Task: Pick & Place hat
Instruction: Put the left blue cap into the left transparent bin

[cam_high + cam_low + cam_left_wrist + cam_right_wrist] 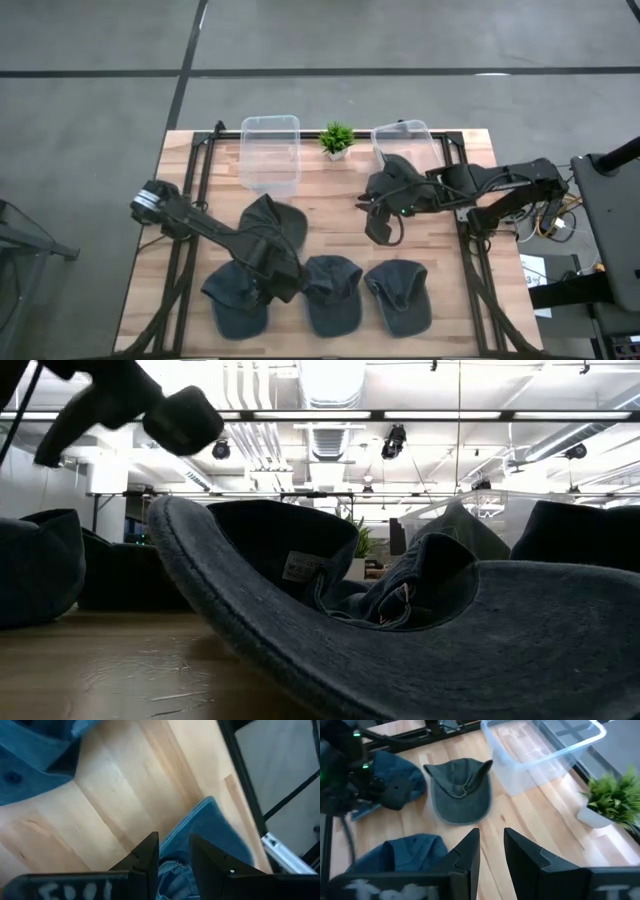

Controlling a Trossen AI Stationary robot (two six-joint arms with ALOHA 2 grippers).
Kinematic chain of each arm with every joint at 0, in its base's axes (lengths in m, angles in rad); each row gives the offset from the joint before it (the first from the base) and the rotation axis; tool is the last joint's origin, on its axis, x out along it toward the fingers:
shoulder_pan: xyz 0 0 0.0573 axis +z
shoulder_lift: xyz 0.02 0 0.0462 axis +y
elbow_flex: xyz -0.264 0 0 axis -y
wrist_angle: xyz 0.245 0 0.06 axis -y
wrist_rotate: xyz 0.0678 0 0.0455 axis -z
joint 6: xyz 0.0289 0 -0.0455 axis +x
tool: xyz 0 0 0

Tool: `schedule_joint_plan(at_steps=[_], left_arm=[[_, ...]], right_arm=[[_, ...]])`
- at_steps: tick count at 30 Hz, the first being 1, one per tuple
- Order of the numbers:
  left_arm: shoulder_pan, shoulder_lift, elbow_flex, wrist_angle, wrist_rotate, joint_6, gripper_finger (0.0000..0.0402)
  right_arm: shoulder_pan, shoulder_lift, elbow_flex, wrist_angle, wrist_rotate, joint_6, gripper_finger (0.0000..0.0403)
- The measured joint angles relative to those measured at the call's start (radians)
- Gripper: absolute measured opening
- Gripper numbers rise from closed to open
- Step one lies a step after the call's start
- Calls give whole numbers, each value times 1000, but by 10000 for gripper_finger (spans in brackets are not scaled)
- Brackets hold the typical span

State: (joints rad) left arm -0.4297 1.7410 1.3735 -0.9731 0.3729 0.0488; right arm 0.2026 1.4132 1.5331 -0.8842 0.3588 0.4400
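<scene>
Several dark blue denim hats lie on the wooden table. Three sit in a row near the front edge: left [238, 297], middle [333, 295] and right [400, 296]. A fourth hat [272, 222] lies behind them, crown up [460, 790]. My left gripper [282, 282] is low between the front left and middle hats. It is open, and its fingers stand over a hat's brim [215, 832]. My right gripper [491, 832] hangs nearly closed, high over the table's middle right [380, 228].
Two clear plastic bins [270, 150] [403, 138] stand at the far edge with a small green plant [336, 138] between them. Bare wood lies between the bins and the hats. In the low view one hat [420, 610] fills the foreground.
</scene>
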Motion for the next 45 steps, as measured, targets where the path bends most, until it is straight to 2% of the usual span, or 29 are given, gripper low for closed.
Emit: schedule_joint_plan(at_steps=[6,11,16,21,26,35,40,45], left_arm=[[-21,29,4,-49,-10,99,99],[-26,27,-3,-65,-71,187,99],[-25,27,-4,-51,-88,214,99],[-26,27,-34,-11,-43,217,99],[-26,29,-78,37,-42,219,99],[-26,82,-88,68,-42,224,99],[-26,109,-84,32,-29,243,99],[-27,108,-77,-33,47,248,99]], right_arm=[[22,-2,0,3,0,-6,82],[26,-3,0,3,5,-6,82],[31,-3,0,5,8,2,82],[31,-3,0,5,10,11,82],[31,-3,0,6,16,13,82],[31,-3,0,6,16,13,82],[31,-3,0,6,18,9,82],[31,-3,0,6,26,5,82]])
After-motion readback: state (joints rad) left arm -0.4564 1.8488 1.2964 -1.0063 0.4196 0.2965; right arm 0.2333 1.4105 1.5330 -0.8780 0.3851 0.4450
